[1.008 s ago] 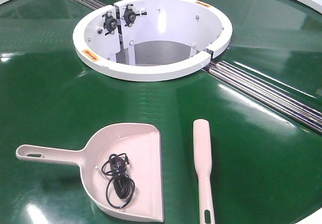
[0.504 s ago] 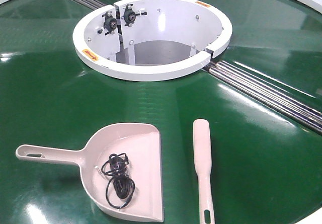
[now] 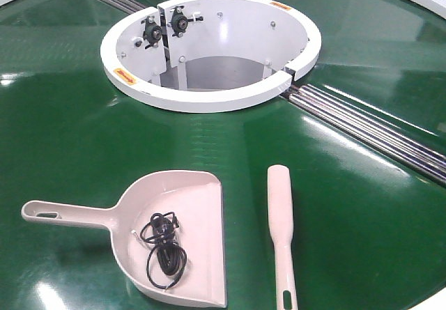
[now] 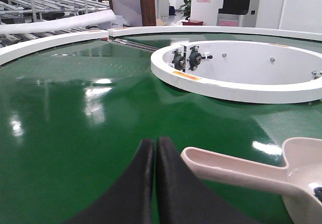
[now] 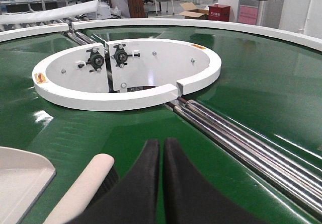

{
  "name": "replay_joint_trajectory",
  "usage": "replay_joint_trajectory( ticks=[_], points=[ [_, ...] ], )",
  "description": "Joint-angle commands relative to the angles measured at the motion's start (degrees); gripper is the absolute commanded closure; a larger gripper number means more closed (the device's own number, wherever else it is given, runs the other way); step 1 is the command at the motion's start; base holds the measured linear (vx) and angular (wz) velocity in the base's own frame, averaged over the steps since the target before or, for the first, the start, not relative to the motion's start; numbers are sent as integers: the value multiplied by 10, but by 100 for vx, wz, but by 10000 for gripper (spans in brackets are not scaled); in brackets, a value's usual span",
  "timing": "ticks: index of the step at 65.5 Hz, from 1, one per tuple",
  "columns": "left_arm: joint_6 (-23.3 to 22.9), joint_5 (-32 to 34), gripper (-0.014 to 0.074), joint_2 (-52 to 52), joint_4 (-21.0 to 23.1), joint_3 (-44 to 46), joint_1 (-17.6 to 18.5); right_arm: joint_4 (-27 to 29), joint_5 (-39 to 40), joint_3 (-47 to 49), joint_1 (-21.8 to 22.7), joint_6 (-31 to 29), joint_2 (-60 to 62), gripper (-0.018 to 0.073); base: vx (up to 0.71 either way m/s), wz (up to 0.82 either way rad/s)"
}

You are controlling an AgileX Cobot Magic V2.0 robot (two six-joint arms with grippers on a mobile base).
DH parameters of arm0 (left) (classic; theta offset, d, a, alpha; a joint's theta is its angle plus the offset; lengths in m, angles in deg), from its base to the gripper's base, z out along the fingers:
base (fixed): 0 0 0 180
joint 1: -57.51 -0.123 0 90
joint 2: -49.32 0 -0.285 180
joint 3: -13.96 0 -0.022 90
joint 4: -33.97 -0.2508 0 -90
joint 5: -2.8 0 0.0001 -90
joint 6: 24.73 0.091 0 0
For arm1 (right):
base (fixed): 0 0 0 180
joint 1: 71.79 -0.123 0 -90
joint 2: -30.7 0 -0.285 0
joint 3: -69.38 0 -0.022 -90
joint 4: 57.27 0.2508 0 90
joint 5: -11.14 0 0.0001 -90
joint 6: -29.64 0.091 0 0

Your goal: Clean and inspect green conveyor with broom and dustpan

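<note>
A: Count for you?
B: One dustpan (image 3: 182,237), one broom (image 3: 281,221), one black cable coil (image 3: 163,247) in the pan, one white hub ring (image 3: 209,97), two black bearings (image 3: 166,26) on its inner wall. All on the green conveyor (image 3: 70,136); pan at 7 o'clock of the ring, broom at 5, paddle end toward 12, side by side, apart.
A: Arms?
B: Left gripper (image 4: 155,148) low, fingers pressed together, empty, held back from the pan handle. Right gripper (image 5: 162,151) low, clenched w/ a hairline slit, empty, held back from the broom's end.
</note>
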Motion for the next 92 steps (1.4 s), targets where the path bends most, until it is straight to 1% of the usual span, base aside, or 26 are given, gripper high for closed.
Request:
replay_joint_trajectory(
  ticks=[1, 28, 41, 47, 55, 59, 64, 68, 83, 88, 92],
  points=[
    [-4, 39, 620, -8, 4, -13, 0, -2, 43, 16, 1, 1, -5, 569, 0, 0],
    [-4, 39, 619, -8, 4, -13, 0, -4, 46, 16, 1, -6, -5, 569, 0, 0],
    [-4, 39, 619, -8, 4, -13, 0, -37, 56, 16, 4, 0, -5, 569, 0, 0],
    [-4, 39, 619, -8, 4, -13, 0, -44, 50, 16, 29, 11, -5, 569, 0, 0],
    [-4, 39, 619, -8, 4, -13, 0, -67, 31, 13, 81, 58, -4, 569, 0, 0],
    [-4, 39, 619, -8, 4, -13, 0, -86, 37, -3, 98, 84, 7, 569, 0, 0],
    [-4, 39, 619, -8, 4, -13, 0, -107, 52, -36, 103, 109, 28, 569, 0, 0],
    [-4, 39, 619, -8, 4, -13, 0, -114, 66, -67, 103, 124, 55, 569, 0, 0],
    [-4, 39, 619, -8, 4, -13, 0, -114, 75, -171, 101, 136, 168, 569, 0, 0],
    [-4, 39, 619, -8, 4, -13, 0, -115, 94, -199, 92, 137, 183, 569, 0, 0],
    [-4, 39, 619, -8, 4, -13, 0, -131, 83, -197, 78, 136, 182, 569, 0, 0]
  ],
)
